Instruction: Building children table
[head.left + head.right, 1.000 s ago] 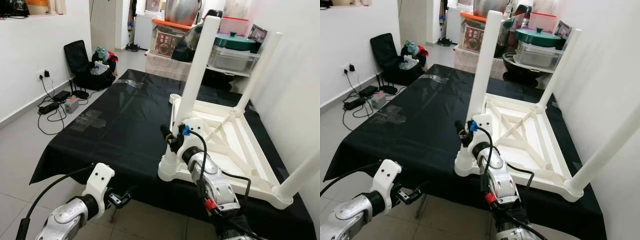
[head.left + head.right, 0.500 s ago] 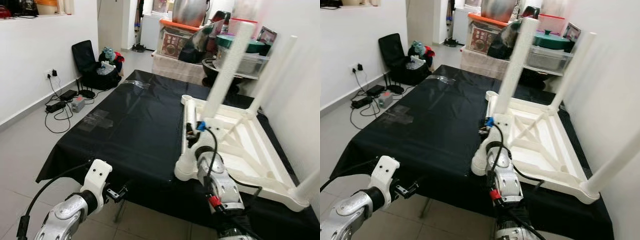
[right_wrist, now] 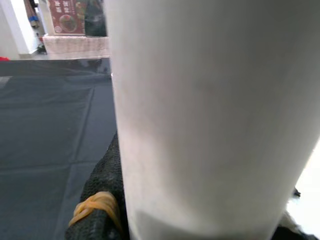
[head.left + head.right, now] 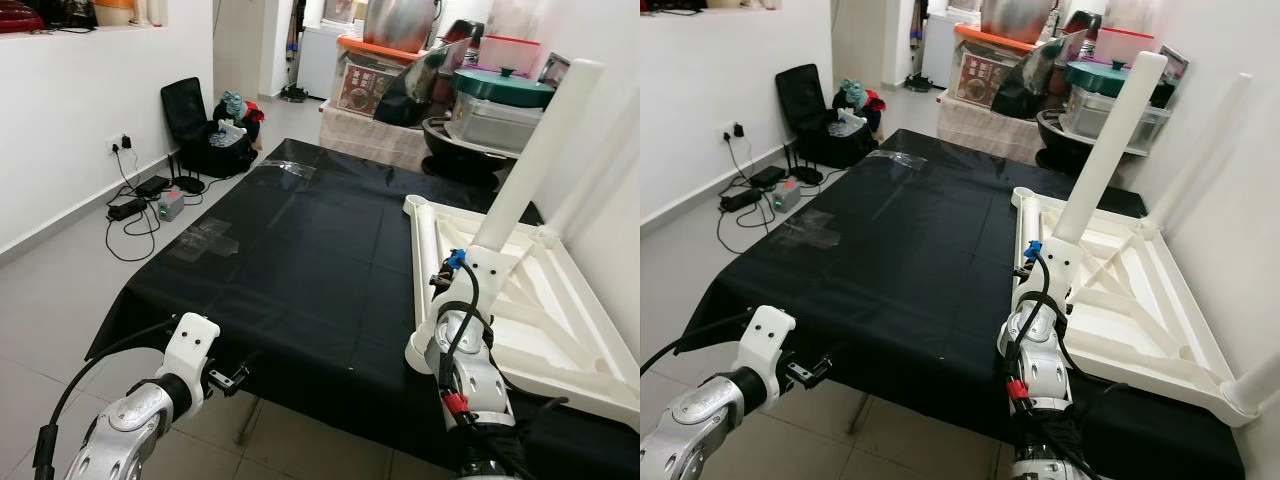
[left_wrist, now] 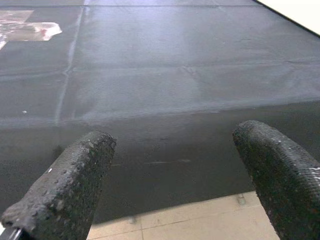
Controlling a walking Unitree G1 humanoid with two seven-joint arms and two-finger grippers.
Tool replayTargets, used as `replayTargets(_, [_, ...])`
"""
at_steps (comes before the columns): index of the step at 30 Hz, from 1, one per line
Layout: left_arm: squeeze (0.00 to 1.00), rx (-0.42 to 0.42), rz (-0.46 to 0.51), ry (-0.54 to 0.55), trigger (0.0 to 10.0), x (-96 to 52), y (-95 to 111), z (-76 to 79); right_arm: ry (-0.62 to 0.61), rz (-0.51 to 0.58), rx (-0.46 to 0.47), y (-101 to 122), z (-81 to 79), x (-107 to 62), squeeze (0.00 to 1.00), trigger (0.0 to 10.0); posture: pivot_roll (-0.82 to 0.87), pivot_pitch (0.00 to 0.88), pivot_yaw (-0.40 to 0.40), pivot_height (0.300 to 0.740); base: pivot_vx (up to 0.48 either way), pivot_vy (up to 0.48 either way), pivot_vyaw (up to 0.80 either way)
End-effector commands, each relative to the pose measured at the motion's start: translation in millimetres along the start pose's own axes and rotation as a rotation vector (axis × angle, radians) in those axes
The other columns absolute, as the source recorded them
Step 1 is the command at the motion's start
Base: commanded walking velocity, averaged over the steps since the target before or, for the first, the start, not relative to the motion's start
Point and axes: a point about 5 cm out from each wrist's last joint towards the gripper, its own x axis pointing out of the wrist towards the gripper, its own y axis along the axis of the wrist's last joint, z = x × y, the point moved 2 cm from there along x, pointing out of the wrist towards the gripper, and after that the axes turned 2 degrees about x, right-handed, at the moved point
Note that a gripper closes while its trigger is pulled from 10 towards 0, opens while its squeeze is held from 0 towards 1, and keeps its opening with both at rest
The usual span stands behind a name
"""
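- White children's table [image 4: 545, 300], upside down on black cloth [image 4: 300, 250], right side.
- Right gripper [image 3: 107, 210]: clamped around a white leg [image 4: 535, 160].
- Left gripper [image 5: 170, 170]: fingers wide apart, near cloth edge.

Left gripper [image 5: 172, 172] fingers apart; right gripper [image 4: 441, 283] fingers clamped.

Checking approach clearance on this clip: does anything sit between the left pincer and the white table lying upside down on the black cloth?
Nothing visible does. The left pincer, fingers apart, hovers at the near edge of the black cloth, and the stretch of cloth across to the white table is bare. The right pincer is at a table leg.
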Motion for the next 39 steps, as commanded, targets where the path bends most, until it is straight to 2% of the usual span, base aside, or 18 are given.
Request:
replayTargets(1, [0.0,-0.002,-0.001,0.002,10.0,1.6,-1.5,0.9,-0.191,-0.161,-0.114,-43.6,46.4,4.2,0.0,10.0,0.12,0.0,-0.137,0.74,0.0,0.0,0.0])
replayTargets(5, [0.0,-0.001,-0.001,0.01,10.0,2.5,-1.4,-0.8,-0.266,-0.202,-0.108,-49.1,53.0,3.9,0.0,10.0,0.12,0.0,-0.136,0.74,0.0,0.0,0.0])
replayTargets(7, [0.0,-0.001,-0.001,0.01,10.0,2.5,-1.4,-0.8,-0.266,-0.202,-0.108,-49.1,53.0,3.9,0.0,10.0,0.12,0.0,-0.136,0.74,0.0,0.0,0.0])
replayTargets(9, [0.0,0.0,0.0,0.017,10.0,3.2,-1.3,-1.7,-0.288,-0.188,-0.07,-46.4,51.9,3.4,0.0,10.0,0.12,0.0,-0.134,0.74,0.0,0.0,0.0])
replayTargets(14, [0.0,0.0,0.0,0.024,10.0,3.6,-1.5,-2.4,-0.313,-0.167,-0.049,-43.2,52.4,3.0,0.0,10.0,0.12,0.0,-0.135,0.74,0.0,0.0,0.0])
replayTargets(17, [0.0,0.001,0.0,0.036,10.0,4.2,-1.6,-4.3,-0.367,-0.141,-0.041,-39.2,56.4,1.8,0.0,10.0,0.12,0.0,-0.137,0.74,0.0,0.0,0.0])
replayTargets(25, [0.0,-0.001,0.003,0.037,10.0,5.4,-1.4,-3.4,-0.324,-0.115,-0.011,-35.9,51.1,2.3,0.0,10.0,0.12,0.0,-0.136,0.74,0.0,0.0,0.0])
replayTargets(26, [0.0,0.0,0.005,0.037,10.0,6.1,-1.1,-3.4,-0.219,-0.081,0.023,-30.1,40.7,3.1,0.0,10.0,0.12,0.0,-0.134,0.74,0.0,0.0,0.0])
replayTargets(28, [0.0,0.0,0.005,0.037,10.0,6.1,-1.1,-3.4,-0.219,-0.081,0.023,-30.1,40.7,3.1,0.0,10.0,0.12,0.0,-0.134,0.74,0.0,0.0,0.0])
replayTargets(30, [0.0,0.001,0.005,0.037,10.0,6.3,-1.1,-3.6,-0.125,-0.051,0.046,-25.0,31.9,2.6,0.0,10.0,0.12,0.0,-0.134,0.74,0.0,0.0,0.0])
replayTargets(31, [0.0,0.001,0.005,0.037,10.0,6.3,-1.1,-3.6,-0.125,-0.051,0.046,-25.0,31.9,2.6,0.0,10.0,0.12,0.0,-0.134,0.74,0.0,0.0,0.0])
replayTargets(33, [0.0,0.001,0.005,0.037,10.0,6.5,-1.0,-3.8,0.059,-0.014,0.098,-17.1,13.9,1.2,0.0,10.0,0.12,0.0,-0.134,0.74,0.0,0.0,0.0])
replayTargets(34, [0.0,0.001,0.005,0.037,10.0,6.5,-1.0,-3.8,0.059,-0.014,0.098,-17.1,13.9,1.2,0.0,10.0,0.12,0.0,-0.134,0.74,0.0,0.0,0.0])
replayTargets(35, [0.0,-0.001,0.007,0.038,10.0,7.2,-0.3,-4.3,0.246,0.05,0.111,-0.6,-3.5,0.8,0.0,10.0,0.11,0.0,-0.132,0.74,0.0,0.0,0.0])
replayTargets(36, [0.0,-0.001,0.007,0.038,10.0,7.2,-0.3,-4.3,0.246,0.05,0.111,-0.6,-3.5,0.8,0.0,10.0,0.11,0.0,-0.132,0.74,0.0,0.0,0.0])
replayTargets(38, [0.0,-0.005,0.014,0.041,10.0,7.8,1.2,-5.3,0.351,0.132,0.115,20.1,-11.1,1.9,0.0,10.0,0.11,0.0,-0.132,0.74,0.0,0.0,0.0])
replayTargets(39, [0.0,-0.005,0.014,0.041,10.0,7.8,1.2,-5.3,0.351,0.132,0.115,20.1,-11.1,1.9,0.0,10.0,0.11,0.0,-0.132,0.74,0.0,0.0,0.0])
